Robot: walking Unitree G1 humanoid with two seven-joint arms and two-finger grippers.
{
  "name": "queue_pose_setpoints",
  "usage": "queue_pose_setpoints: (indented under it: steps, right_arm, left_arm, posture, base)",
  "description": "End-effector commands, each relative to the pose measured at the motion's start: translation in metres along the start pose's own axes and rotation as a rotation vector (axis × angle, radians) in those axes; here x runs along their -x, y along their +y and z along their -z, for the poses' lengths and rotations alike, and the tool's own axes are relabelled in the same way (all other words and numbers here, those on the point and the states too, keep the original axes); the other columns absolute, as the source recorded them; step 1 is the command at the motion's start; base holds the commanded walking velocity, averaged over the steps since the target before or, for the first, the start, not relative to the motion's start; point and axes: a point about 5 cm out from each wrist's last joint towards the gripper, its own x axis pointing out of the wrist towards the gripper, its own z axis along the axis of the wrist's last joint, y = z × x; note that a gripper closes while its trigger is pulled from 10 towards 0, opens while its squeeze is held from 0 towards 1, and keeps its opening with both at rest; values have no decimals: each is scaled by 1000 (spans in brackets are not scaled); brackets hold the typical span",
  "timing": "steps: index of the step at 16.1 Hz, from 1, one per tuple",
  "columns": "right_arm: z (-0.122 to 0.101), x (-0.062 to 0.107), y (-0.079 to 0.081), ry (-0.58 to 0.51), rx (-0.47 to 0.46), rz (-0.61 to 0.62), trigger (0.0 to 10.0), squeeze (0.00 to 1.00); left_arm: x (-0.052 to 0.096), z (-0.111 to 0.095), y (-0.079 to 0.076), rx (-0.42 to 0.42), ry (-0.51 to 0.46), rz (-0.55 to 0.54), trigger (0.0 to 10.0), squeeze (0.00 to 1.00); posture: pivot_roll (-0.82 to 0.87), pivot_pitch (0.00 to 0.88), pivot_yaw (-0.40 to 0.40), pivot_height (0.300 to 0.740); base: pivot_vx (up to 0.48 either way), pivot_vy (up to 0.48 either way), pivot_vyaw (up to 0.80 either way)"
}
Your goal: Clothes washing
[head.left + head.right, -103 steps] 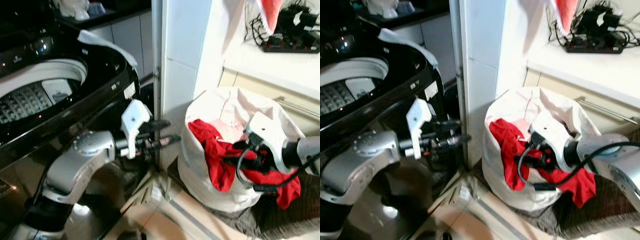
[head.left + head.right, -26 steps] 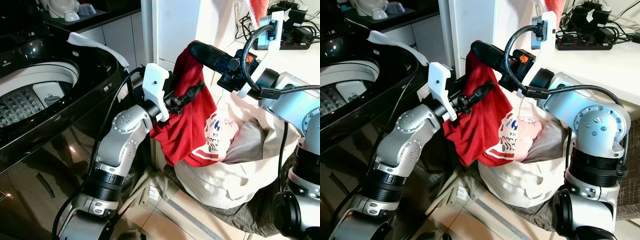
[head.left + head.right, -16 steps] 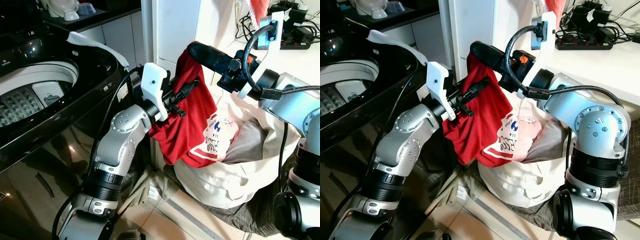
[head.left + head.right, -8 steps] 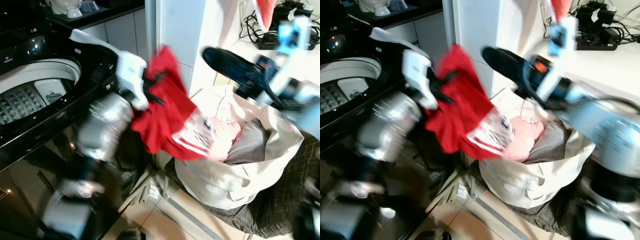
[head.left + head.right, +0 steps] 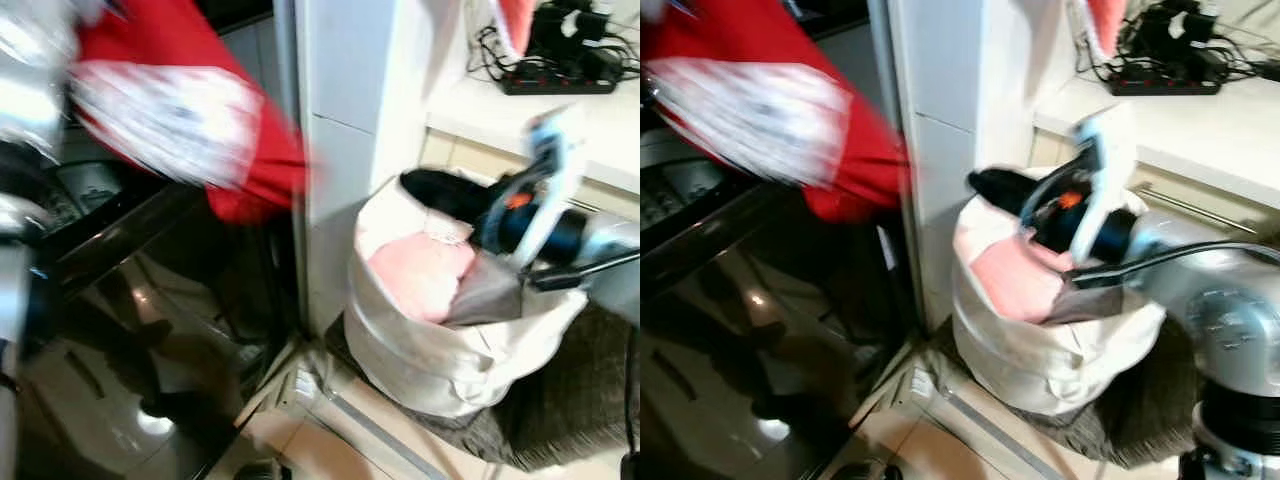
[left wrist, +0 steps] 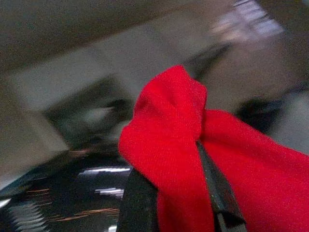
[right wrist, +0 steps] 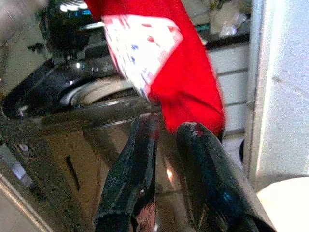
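Red shirt (image 5: 180,120): soft cloth with a white printed panel, motion-blurred, hanging in the air over the front edge of the washing machine (image 5: 110,300). Machine body is glossy black and reflective; in the right wrist view the white ring of its top opening (image 7: 104,89) sits below the shirt.

Left pincer (image 6: 176,193): closed on a bunched fold of the red shirt, cloth pinched between its two black fingers (image 6: 215,183) and puffing out above them. Background of that view is blurred.

Right pincer (image 7: 166,164): holds nothing; its two long, glossy black fingers stand slightly apart with a narrow gap, pointing toward the machine and the hanging shirt. In the head views it sits over the rim of the laundry bag (image 5: 440,350), fingers dark and tapered.

Laundry bag: off-white fabric, rounded and slumped, rim folded outward, standing on the floor beside a white wall corner (image 5: 350,150). Inside it: a pink garment (image 5: 420,275) and a grey one (image 5: 490,295) touching it. A dark checked cloth (image 5: 560,410) lies under the bag.

White bench (image 5: 1180,120) behind carries a black power strip (image 5: 1165,85) with tangled cables.
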Motion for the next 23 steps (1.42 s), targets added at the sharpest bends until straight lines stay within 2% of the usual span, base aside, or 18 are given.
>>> queue_pose_setpoints:
  steps: [1, 2, 3, 5, 7, 8, 9, 10, 12, 14, 18, 19, 21, 22, 23]
  right_arm:
    - [3, -6, 5, 15, 24, -5, 10000, 0]
    - [10, -12, 9, 40, 23, -11, 10000, 0]
    - [16, -15, 11, 59, 24, -11, 10000, 0]
    - [24, -19, 14, 89, 23, -4, 10000, 0]
    - [35, -22, 20, 129, 20, -11, 10000, 0]
    - [36, -23, 21, 134, 19, -13, 10000, 0]
    - [39, -23, 22, 145, 21, -13, 10000, 0]
    - [40, -23, 22, 148, 22, -11, 10000, 0]
    - [41, -23, 24, 152, 20, -10, 10000, 0]
    - [44, -23, 27, 160, 13, -18, 10000, 0]
    - [44, -25, 27, 166, 11, -25, 10000, 0]
    - [43, -26, 26, 165, 8, -33, 10000, 0]
    - [42, -27, 25, 165, 5, -39, 10000, 0]
    - [42, -27, 25, 167, 6, -40, 10000, 0]
    - [42, -28, 24, 169, 7, -40, 10000, 0]
  left_arm:
    - [3, 17, -16, 10, 83, 41, 3961, 0]
    - [8, 37, -37, 24, 190, 94, 10000, 0]
    - [14, 52, -53, 25, 266, 126, 10000, 0]
    - [24, 70, -70, 9, 359, 144, 10000, 0]
    - [45, 95, -98, 42, 526, 243, 10000, 0]
    - [49, 98, -102, 57, 551, 256, 10000, 0]
    - [57, 104, -113, 155, 609, 300, 10000, 0]
    - [61, 107, -119, 222, 638, 308, 10000, 1000]
    - [68, 111, -128, 406, 697, 297, 10000, 1000]
    - [78, 125, -125, 504, 739, 232, 10000, 1000]
    - [95, 142, -102, 519, 750, 140, 10000, 1000]
    - [104, 150, -83, 503, 750, 94, 10000, 1000]
    - [110, 153, -66, 504, 739, 75, 10000, 1000]
    - [112, 152, -61, 513, 702, 131, 10000, 1000]
    - [119, 150, -59, 520, 658, 235, 10000, 1000]
  posture:
    - [33, 0, 43, 740]
    - [33, 0, 43, 740]
    - [28, 0, 42, 740]
    - [21, 0, 43, 740]
    - [16, 0, 47, 740]
    - [16, 0, 47, 740]
    - [16, 0, 47, 740]
    - [10, 0, 52, 740]
    - [6, 0, 54, 740]
    - [15, 0, 43, 740]
    - [29, 0, 27, 740]
    - [51, 0, 7, 740]
    - [62, 0, -4, 740]
    - [63, 0, -5, 740]
    - [71, 0, -12, 740]
  base:
    - [0, 0, 0]
    - [0, 0, 0]
    - [0, 0, 0]
    - [0, 0, 0]
    - [0, 0, 0]
    - [0, 0, 0]
    - [0, 0, 0]
    - [0, 0, 0]
    - [0, 0, 0]
    - [0, 0, 0]
    - [0, 0, 0]
    - [0, 0, 0]
    - [0, 0, 0]
    - [0, 0, 0]
    - [0, 0, 0]
